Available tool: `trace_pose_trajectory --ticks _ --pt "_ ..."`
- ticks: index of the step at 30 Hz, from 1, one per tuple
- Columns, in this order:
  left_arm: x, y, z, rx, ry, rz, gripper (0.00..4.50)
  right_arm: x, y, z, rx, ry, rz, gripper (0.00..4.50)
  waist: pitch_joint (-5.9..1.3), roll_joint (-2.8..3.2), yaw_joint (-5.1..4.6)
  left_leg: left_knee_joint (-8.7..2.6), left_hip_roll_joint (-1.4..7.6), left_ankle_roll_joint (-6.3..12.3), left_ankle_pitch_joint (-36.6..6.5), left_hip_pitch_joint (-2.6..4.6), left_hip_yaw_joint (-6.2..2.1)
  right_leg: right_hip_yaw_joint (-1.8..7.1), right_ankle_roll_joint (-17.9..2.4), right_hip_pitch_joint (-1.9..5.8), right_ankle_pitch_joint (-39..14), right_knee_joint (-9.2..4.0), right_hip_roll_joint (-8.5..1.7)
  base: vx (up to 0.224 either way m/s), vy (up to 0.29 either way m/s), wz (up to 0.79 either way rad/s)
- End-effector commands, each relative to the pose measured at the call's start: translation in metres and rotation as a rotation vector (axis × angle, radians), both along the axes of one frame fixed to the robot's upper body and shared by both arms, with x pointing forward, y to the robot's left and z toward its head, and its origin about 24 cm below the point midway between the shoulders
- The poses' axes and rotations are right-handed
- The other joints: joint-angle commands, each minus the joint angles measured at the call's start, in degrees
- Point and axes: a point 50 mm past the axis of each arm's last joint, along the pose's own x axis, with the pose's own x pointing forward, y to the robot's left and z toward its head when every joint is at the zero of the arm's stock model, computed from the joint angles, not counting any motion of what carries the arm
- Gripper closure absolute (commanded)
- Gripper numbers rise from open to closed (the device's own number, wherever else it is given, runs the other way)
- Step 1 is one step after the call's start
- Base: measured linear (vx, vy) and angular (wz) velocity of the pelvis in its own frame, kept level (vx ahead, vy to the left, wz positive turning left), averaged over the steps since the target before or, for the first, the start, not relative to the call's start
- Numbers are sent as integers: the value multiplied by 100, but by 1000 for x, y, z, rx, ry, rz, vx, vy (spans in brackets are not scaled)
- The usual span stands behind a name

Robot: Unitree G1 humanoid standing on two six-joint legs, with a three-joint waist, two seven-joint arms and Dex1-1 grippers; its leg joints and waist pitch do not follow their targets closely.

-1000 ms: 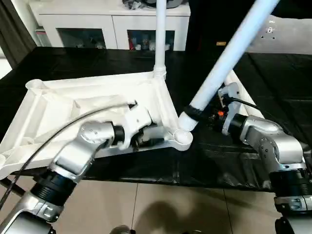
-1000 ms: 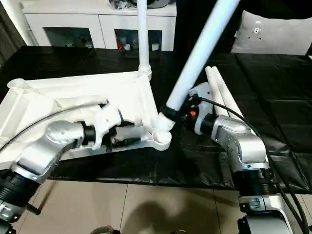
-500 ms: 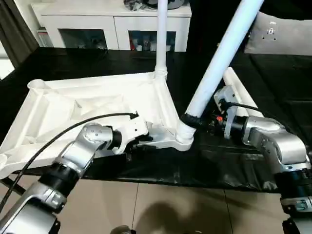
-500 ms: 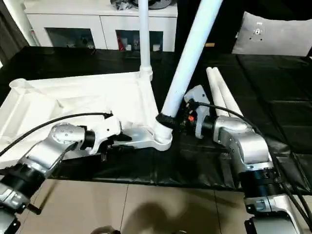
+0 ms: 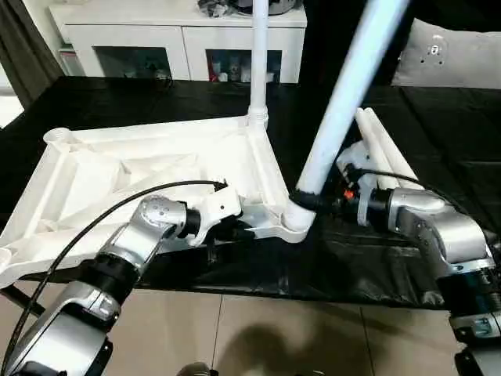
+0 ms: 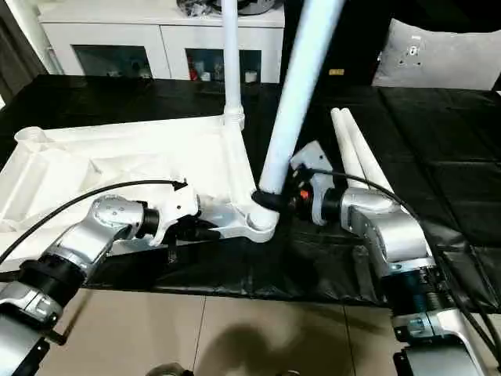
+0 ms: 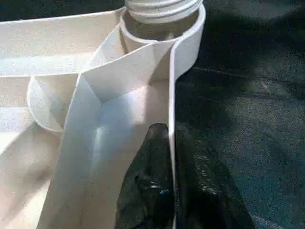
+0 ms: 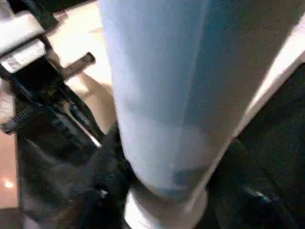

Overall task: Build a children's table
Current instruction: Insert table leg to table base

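The white table top [image 5: 141, 157] lies upside down on the black-covered table, ribs facing up. One leg [image 5: 258, 63] stands upright in its far right corner socket. A second leg [image 5: 344, 94] leans slightly right, its lower end held just over the near right socket [image 5: 297, 223]. My right gripper [image 5: 309, 200] is shut on this leg just above the socket, and the leg [image 8: 162, 95] looms close in the right wrist view. My left gripper [image 7: 170, 131] is shut on the top's near rim, a little left of that socket [image 7: 162, 28]. Two spare legs [image 6: 352, 149] lie on the cloth behind my right arm.
A white cabinet with glass doors [image 5: 180, 47] stands behind the table. A grey cushion [image 5: 446, 55] sits at the back right. The table's front edge runs just below my grippers, with tiled floor [image 5: 258, 337] beyond it.
The held leg has swung more upright and its lower end has come to the mouth of the near right socket. The table top's near edge has dropped lower, and my left gripper has shifted along the rim towards that corner.
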Motion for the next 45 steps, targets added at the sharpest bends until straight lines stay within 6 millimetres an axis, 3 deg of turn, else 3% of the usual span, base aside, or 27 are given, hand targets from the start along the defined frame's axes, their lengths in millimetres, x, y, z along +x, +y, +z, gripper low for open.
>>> trace_pose_trajectory --ticks 1,9,14,17,26,32,39,45 --pt "1 2 -2 14 5 -3 442 3 1 4 -29 -11 15 262 -436 -18 15 -372 124 119 -932 31 -39 241 -969 376 -1274 -408 -411 0 0 0" --pt "-1 6 -7 90 -15 -60 450 5 5 -2 -28 18 39 262 -432 -15 10 -381 139 122 -1004 48 -41 243 -1001 370 -1292 -416 -422 0 0 0" --pt "-2 5 -6 94 -16 -79 450 4 9 -3 -32 37 77 262 -414 -15 6 -403 150 94 -1155 73 -44 242 -965 365 -1596 -444 -428 0 0 0" --pt "-2 5 -5 97 -19 -91 450 3 11 -6 -40 47 94 262 -425 -34 12 -396 151 109 -1086 71 -37 249 -1002 367 -1449 -434 -429 0 0 0" --pt "-6 2 -2 91 -24 -148 450 10 14 -13 -60 67 95 263 -423 -7 0 -401 153 111 -1057 55 -39 243 -1062 370 -1382 -423 -436 0 0 0" --pt "-8 3 0 96 -24 -165 450 11 12 -17 -78 91 99 263 -426 -23 0 -402 155 109 -1042 62 -39 244 -1087 377 -1295 -402 -429 0 0 0" --pt "-9 0 3 68 -30 -166 450 11 13 -19 23 118 83 263 -423 -16 -18 -405 157 128 -1047 64 -34 241 -1108 374 -1323 -417 -426 0 0 0" --pt "-8 0 2 36 -42 -113 450 4 4 -26 182 177 0 263 -432 -1 31 -412 175 138 -1063 78 -37 242 -1121 366 -1319 -415 -441 0 0 0"
